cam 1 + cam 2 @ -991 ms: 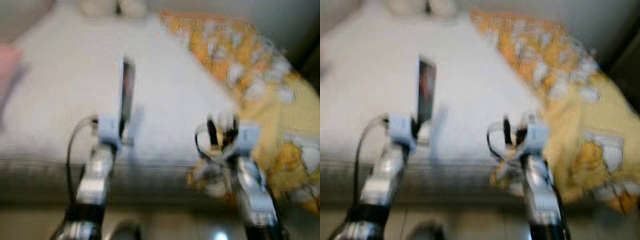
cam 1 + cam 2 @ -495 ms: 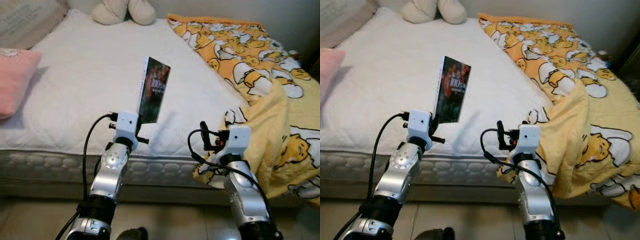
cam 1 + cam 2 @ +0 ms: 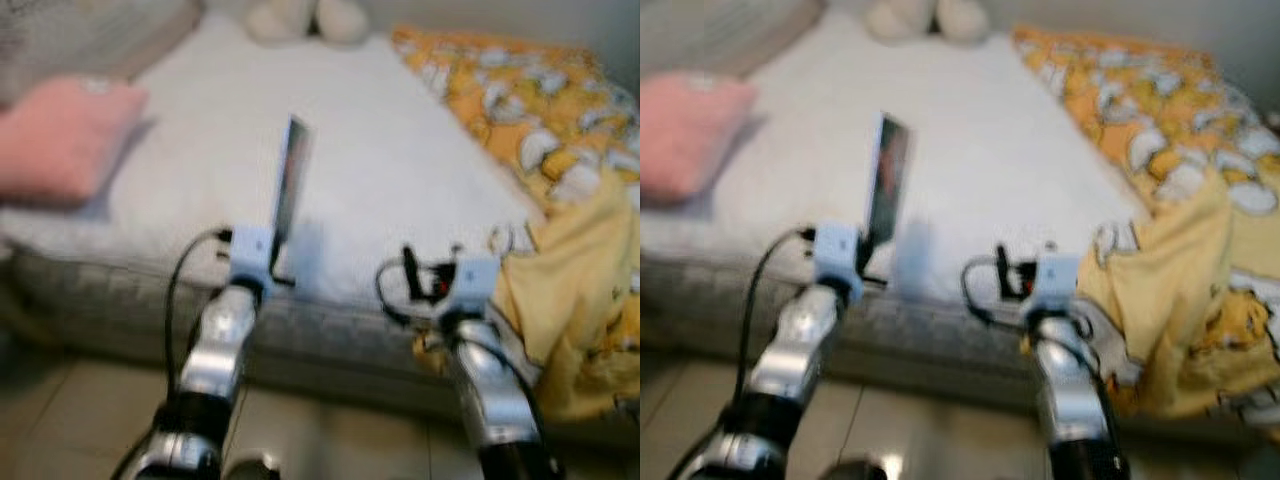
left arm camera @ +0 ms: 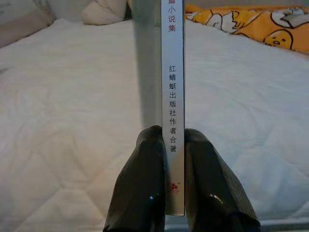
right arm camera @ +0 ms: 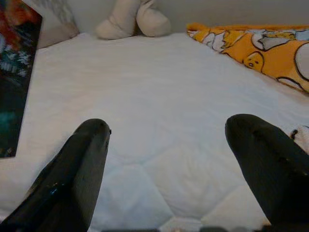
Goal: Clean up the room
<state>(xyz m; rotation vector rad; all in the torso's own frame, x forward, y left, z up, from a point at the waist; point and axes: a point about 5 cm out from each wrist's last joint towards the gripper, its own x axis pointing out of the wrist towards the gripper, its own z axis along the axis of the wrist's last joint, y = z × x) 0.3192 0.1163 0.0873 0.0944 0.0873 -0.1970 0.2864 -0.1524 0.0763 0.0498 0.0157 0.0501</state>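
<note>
My left gripper (image 4: pixel 166 145) is shut on a thin book (image 3: pixel 288 190), held upright above the front edge of the bed (image 3: pixel 380 170). Its white spine with printed characters (image 4: pixel 172 87) faces the left wrist camera, clamped between the two black fingers (image 4: pixel 145 183). The book's dark cover (image 5: pixel 14 77) appears at the side of the right wrist view. My right gripper (image 5: pixel 166 159) stands open over the white mattress with nothing between its fingers, to the right of the book.
A pink pillow (image 3: pixel 60 135) lies at the bed's left. A cream plush toy (image 5: pixel 130 19) sits at the far end. A yellow patterned blanket (image 3: pixel 1180 200) covers the right side and hangs over the edge. Tiled floor (image 3: pixel 90 410) lies below.
The whole picture has shifted right and blurred, so the camera has turned left; more of the pink pillow shows. The book now appears nearly edge-on. Both grippers hold as before.
</note>
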